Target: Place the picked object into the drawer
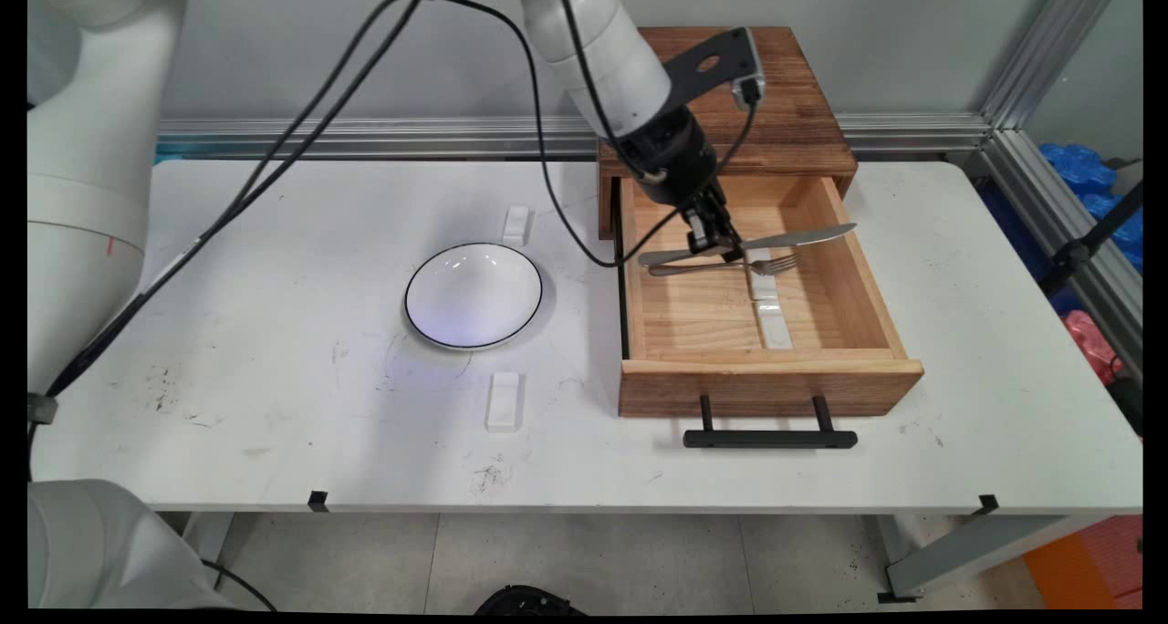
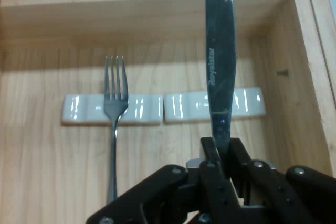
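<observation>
Knife [image 2: 219,61] is clamped in the hand [image 2: 220,163], apparently lifted above the fork [image 2: 115,114] in the drawer [image 1: 858,282].

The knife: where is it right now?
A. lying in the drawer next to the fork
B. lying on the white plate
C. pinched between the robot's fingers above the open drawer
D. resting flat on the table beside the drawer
C: the knife stands clamped between the black fingers, raised above the open drawer, where the fork lies across a white rest.

Knife [image 2: 219,72] tip cut by top edge; fork [image 2: 115,124] handle end behind tool [image 2: 223,161].
</observation>
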`<state>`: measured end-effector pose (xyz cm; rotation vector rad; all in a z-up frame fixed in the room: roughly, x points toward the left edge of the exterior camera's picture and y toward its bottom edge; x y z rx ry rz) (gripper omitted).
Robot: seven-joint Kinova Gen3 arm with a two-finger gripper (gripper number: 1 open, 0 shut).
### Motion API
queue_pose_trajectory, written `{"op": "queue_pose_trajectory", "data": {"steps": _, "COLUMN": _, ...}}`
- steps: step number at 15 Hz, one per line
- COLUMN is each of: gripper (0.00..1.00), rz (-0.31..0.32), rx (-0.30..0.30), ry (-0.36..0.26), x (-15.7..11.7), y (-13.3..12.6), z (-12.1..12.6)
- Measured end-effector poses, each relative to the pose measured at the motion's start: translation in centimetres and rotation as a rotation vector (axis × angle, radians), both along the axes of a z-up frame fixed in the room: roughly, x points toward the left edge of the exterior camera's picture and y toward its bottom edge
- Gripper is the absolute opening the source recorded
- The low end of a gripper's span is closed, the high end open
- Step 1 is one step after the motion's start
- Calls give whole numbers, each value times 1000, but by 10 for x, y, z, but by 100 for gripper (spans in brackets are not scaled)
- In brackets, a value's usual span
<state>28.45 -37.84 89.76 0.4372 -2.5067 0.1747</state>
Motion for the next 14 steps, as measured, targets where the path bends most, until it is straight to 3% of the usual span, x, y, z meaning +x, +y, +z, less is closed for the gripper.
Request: {"op": "queue_pose_trajectory", "data": {"steps": 14, "gripper": 0, "rz": 39, "rx": 80, "ry": 15, "x": -45, "y": -25, "z": -43}}
